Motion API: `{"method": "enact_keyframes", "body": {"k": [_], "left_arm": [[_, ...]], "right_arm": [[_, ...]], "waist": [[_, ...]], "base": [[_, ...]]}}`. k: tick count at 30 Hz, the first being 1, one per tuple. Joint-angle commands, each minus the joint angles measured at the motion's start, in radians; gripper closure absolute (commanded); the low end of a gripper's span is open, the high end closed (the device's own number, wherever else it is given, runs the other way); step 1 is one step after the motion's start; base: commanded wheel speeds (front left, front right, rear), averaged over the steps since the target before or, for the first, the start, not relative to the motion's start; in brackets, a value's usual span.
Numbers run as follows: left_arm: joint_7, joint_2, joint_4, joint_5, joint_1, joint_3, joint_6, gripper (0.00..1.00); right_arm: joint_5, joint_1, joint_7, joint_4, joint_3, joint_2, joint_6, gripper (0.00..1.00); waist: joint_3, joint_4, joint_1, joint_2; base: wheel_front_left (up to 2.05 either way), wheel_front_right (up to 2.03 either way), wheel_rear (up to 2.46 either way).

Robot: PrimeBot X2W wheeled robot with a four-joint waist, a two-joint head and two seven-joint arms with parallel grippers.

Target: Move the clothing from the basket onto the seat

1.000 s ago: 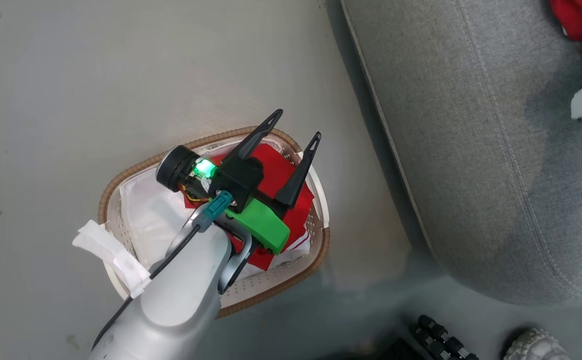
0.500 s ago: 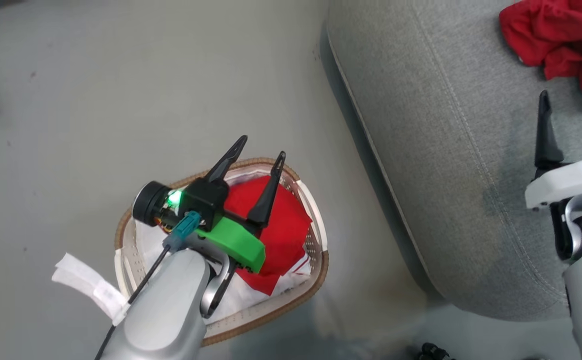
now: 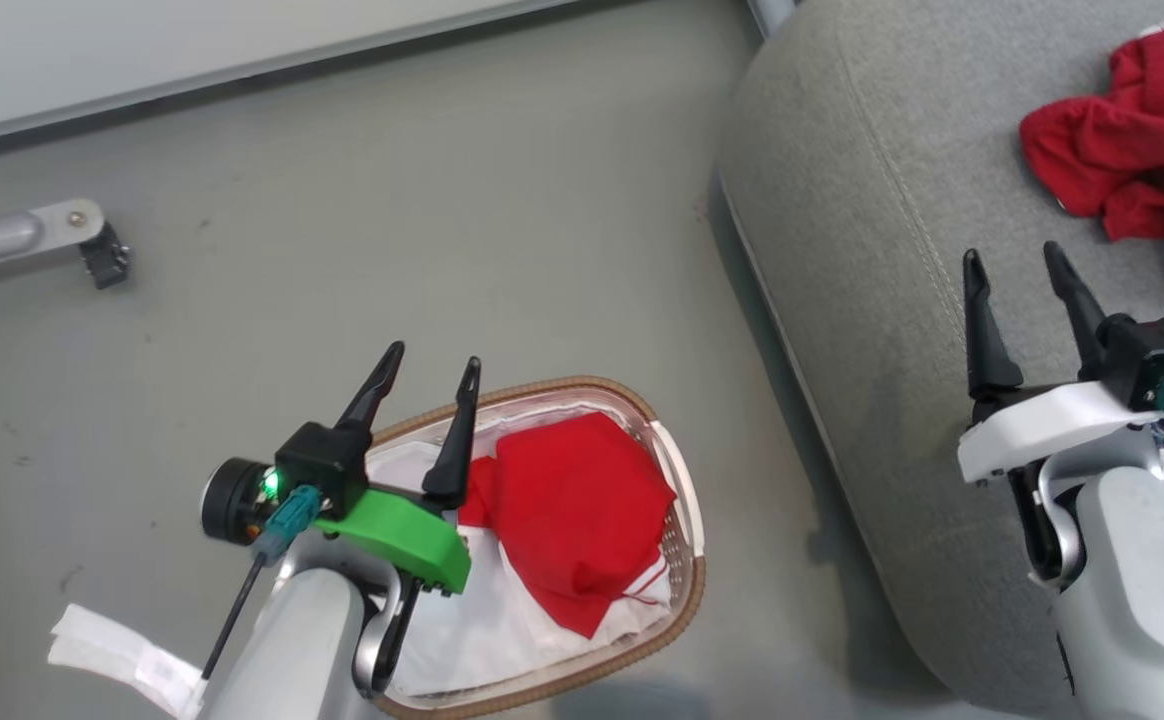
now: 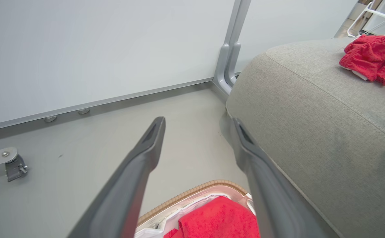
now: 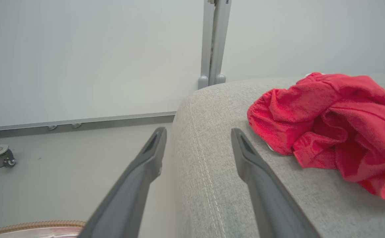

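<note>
**One garment waits in basket**

A low grab could catch the white liner (image 3: 502, 620) too and drag the basket (image 3: 582, 385). The left fingers (image 3: 458, 430), open and empty, hover over its left half; the red garment (image 3: 572, 510) lies just right of them, lower centre. The right fingers (image 3: 982, 330), also open, are above the seat (image 3: 872, 300).

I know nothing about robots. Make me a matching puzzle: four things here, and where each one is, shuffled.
1. folded red garment
2. crumpled red garment
3. left gripper
4. right gripper

A. open, above the seat
B. lying in the basket
C. open, by the basket's rim
D. lying on the seat

Pairs: 1-B, 2-D, 3-C, 4-A
</note>
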Motion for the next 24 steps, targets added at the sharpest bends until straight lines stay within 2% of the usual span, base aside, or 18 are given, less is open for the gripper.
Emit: {"method": "enact_keyframes", "body": {"k": [1,14,24], "left_arm": [[0.001,-0.003,0.002,0.007,0.024,0.019,-0.003,0.0],[0.001,-0.019,-0.015,0.057,0.172,0.214,-0.003,0.0],[0.001,-0.024,-0.038,0.065,0.275,0.281,-0.003,0.0]], "right_arm": [[0.005,0.026,-0.002,-0.004,0.007,0.001,-0.001,0.0],[0.005,0.144,-0.002,-0.011,0.065,0.031,-0.001,0.0],[-0.011,0.224,-0.002,-0.006,0.128,0.046,-0.001,0.0]], "waist": [[-0.058,0.057,0.0001,0.0],[-0.189,0.138,0.0001,0.0],[-0.274,0.154,0.0001,0.0]], "base": [[0.0,0.0,0.0],[0.0,0.0,0.0],[0.0,0.0,0.0]]}}
